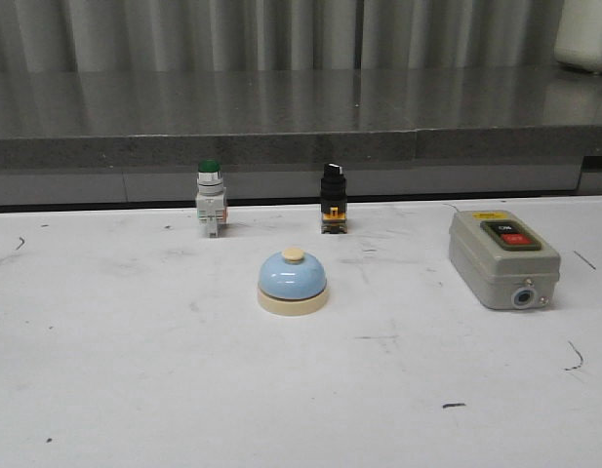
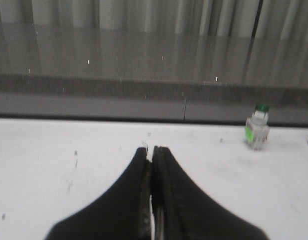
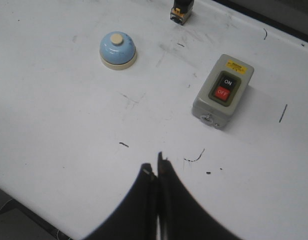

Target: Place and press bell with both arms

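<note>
The bell (image 1: 293, 282), a light-blue dome with a cream base and cream top button, stands upright near the middle of the white table. It also shows in the right wrist view (image 3: 118, 50), far from my right gripper (image 3: 156, 170), which is shut and empty above the table's near part. My left gripper (image 2: 151, 150) is shut and empty over bare table; the bell is out of its view. Neither arm shows in the front view.
A green-capped push-button switch (image 1: 210, 197) and a black selector switch (image 1: 333, 198) stand at the back of the table (image 1: 135, 370). A grey ON/OFF button box (image 1: 501, 257) lies at the right. A raised grey ledge (image 1: 281, 136) runs behind the table.
</note>
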### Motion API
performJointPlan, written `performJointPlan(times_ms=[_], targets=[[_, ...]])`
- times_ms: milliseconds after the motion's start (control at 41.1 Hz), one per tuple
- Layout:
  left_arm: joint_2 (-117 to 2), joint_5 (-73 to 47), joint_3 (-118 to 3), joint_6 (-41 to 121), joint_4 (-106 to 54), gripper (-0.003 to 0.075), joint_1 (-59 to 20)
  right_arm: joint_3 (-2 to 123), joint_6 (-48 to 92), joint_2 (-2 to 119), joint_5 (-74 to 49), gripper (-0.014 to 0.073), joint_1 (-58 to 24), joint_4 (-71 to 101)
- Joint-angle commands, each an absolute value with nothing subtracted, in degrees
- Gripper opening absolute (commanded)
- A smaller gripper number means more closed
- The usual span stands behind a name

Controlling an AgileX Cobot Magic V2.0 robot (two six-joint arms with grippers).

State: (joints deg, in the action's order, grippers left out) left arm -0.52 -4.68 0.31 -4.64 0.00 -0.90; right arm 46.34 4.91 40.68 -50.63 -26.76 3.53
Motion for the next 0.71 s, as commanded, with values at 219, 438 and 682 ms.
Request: performJointPlan(times_ms=[219, 438, 682], targets=[[1.3, 3.8, 1.6, -5.0, -0.4, -0.0020, 0.1, 47.7, 5.1, 40.3, -47.6, -0.0068, -26.3, 3.0], [1.3, 3.8, 1.6, -5.0, -0.4, -0.0020, 0.1, 47.7, 5.1, 40.3, -47.6, -0.0068, -26.3, 3.0], [1.3, 3.8, 1.6, -5.0, -0.4, -0.0020, 0.1, 47.7, 5.1, 40.3, -47.6, -0.0068, -26.3, 3.0]])
